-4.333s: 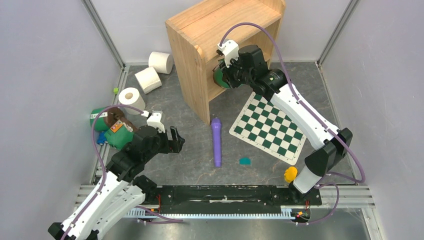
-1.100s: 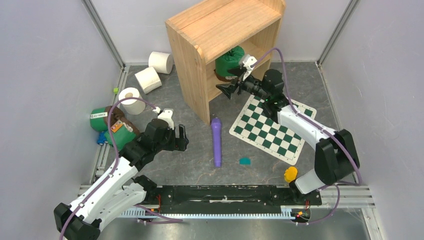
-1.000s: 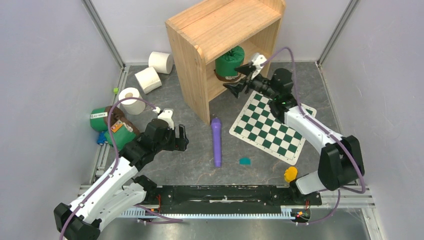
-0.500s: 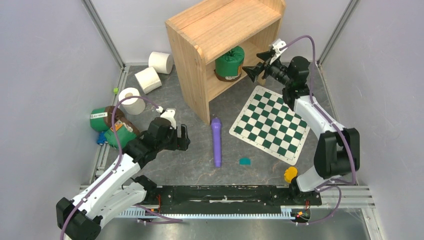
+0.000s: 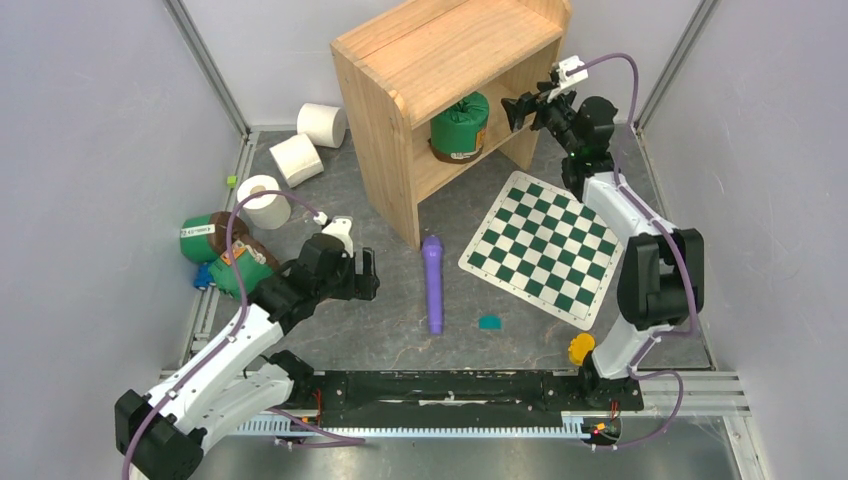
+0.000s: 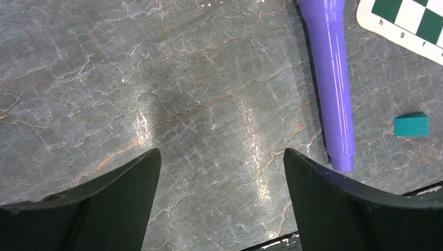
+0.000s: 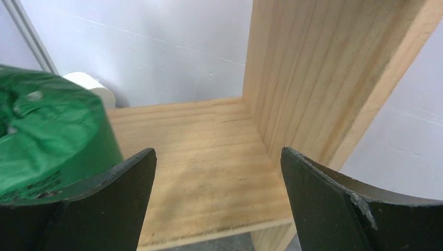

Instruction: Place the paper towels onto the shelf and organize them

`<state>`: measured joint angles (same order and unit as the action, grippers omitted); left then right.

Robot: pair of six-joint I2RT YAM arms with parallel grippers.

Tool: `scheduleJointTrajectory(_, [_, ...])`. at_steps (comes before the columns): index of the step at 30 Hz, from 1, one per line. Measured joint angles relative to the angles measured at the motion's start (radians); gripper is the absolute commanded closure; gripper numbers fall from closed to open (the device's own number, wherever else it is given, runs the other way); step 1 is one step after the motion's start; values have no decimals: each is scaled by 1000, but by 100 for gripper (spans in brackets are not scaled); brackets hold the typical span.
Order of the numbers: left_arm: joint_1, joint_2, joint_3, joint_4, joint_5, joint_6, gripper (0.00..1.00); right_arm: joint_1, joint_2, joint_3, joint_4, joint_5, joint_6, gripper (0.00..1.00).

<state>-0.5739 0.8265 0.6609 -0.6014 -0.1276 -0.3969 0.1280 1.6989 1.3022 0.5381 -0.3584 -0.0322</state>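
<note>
The white-and-black left arm [image 5: 215, 360] and its twin, the right arm [image 5: 625, 215], share one build: glossy white link shells joined by bulky matte black joint housings. A thin purple cable [image 5: 232, 235] runs off each. A small white camera block [image 5: 340, 232] sits behind the left hand [image 5: 358, 277] and the right hand [image 5: 520, 108], whose broad curved fingers [image 6: 104, 204] are plain matte black. Both bases bolt to a black mounting bar [image 5: 450, 390] along the surface's near edge.

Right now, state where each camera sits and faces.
Top: above and behind, looking down at the table; both arms show.
Left wrist: low, faces down at the purple tube; left end effector shows.
Right wrist: raised, faces into the shelf, green canister left; right end effector shows.
Shared: top and left wrist both show the purple tube.
</note>
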Motion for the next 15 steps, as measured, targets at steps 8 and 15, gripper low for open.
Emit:
scheduleJointTrajectory(8, [0, 36, 7, 5, -2, 0, 7, 7, 167, 119, 53, 3, 51, 10])
scheduleJointTrajectory(15, [0, 37, 21, 5, -3, 0, 7, 50, 289, 214, 65, -29, 68, 10])
